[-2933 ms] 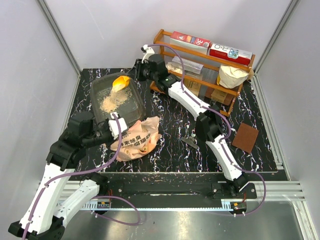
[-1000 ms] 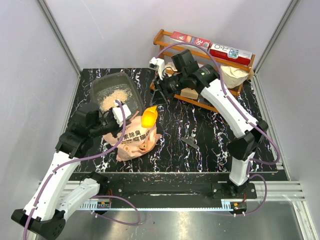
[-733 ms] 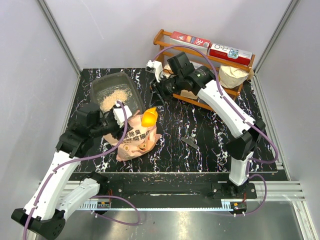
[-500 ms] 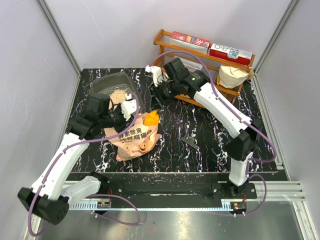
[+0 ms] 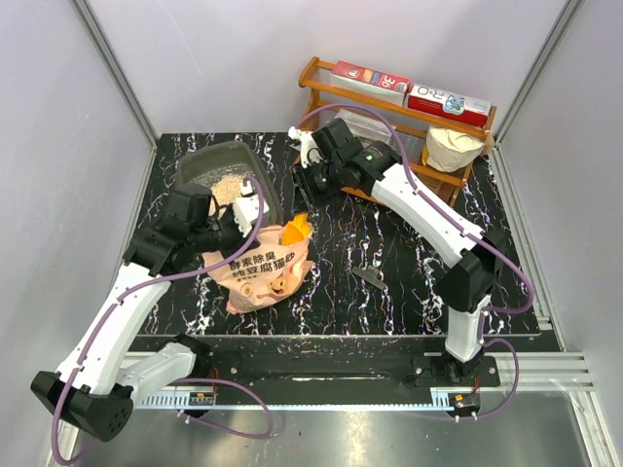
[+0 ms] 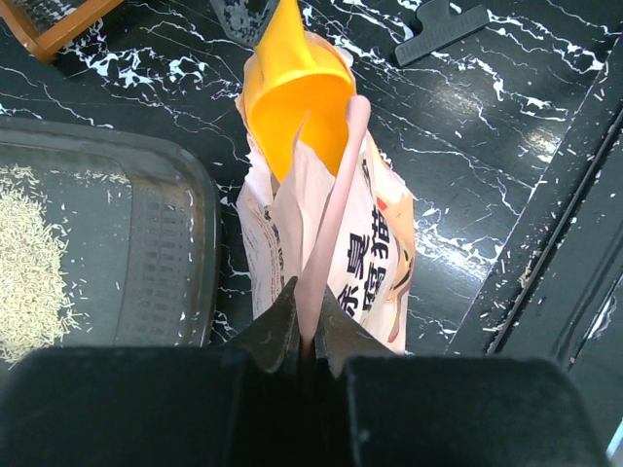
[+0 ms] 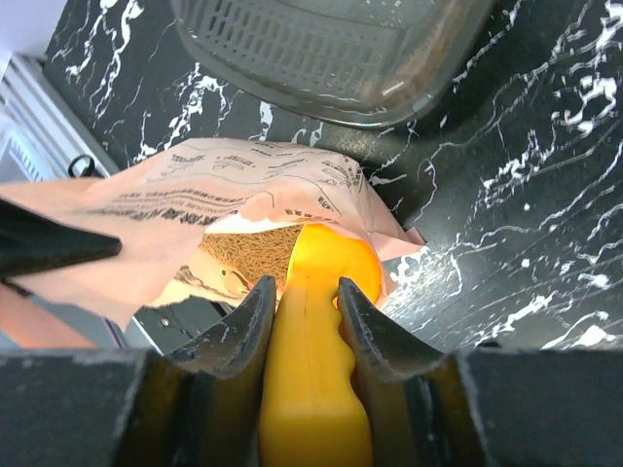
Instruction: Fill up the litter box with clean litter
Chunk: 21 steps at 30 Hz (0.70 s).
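Clock directions are read from the table's middle in the overhead view, with 6 o'clock toward the arm bases.

Nearest, at about 8 o'clock, the pink bag lies on the black marbled top, with its printed face up and its mouth toward 12 o'clock. At 5 o'clock lies a small black clip, and at 4 o'clock a brown square pad, both well apart from the bag.

The left gripper reaches in from 9 o'clock. Its jaws are pressed narrow on the pink rim of the bag's mouth and hold that edge up.

The right gripper comes down from 12 o'clock and is clamped on the handle of the yellow-orange scoop. The scoop's bowl sits in the bag's mouth, and beige granules show inside the bag just beside it.

Farther back, at 10 o'clock, the litter box stands just beyond the bag's mouth. The clean litter lies in a pale patch on its floor, and part of the grey bottom shows bare.

Farthest, at 1 o'clock, a wooden rack stands against the back wall. Two red-and-white cartons lie on its top shelf and a white pouch sits at its right end.
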Tool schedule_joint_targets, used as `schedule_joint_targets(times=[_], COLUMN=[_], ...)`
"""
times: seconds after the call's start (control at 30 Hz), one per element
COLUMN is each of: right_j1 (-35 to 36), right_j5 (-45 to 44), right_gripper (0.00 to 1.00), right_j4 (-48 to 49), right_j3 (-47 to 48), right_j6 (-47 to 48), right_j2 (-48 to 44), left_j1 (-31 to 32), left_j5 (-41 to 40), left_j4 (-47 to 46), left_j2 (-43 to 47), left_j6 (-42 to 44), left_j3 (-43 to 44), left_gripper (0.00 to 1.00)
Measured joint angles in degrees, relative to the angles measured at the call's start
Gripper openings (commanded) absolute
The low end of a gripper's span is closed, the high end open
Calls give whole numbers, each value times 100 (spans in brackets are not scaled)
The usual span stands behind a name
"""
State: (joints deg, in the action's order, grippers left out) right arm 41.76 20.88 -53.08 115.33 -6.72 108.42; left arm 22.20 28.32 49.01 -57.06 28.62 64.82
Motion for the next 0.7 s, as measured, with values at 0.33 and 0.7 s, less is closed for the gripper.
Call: schedule_joint_targets(times=[0.33,0.7], right_j1=[291,286], right_j5=[-979,-940], right_gripper=[0,0], right_j4=[144,1799], right_j3=[-398,-2041], right_j6=[-890,-1624], right_j2=[-11,-348], left_j1=[70,70], left_j5=[72,166], left_j4=[-155,-398], left_j2=[52,-177], left_j6=[-538,-981], left_j3=[-74,-68], left_gripper=[0,0])
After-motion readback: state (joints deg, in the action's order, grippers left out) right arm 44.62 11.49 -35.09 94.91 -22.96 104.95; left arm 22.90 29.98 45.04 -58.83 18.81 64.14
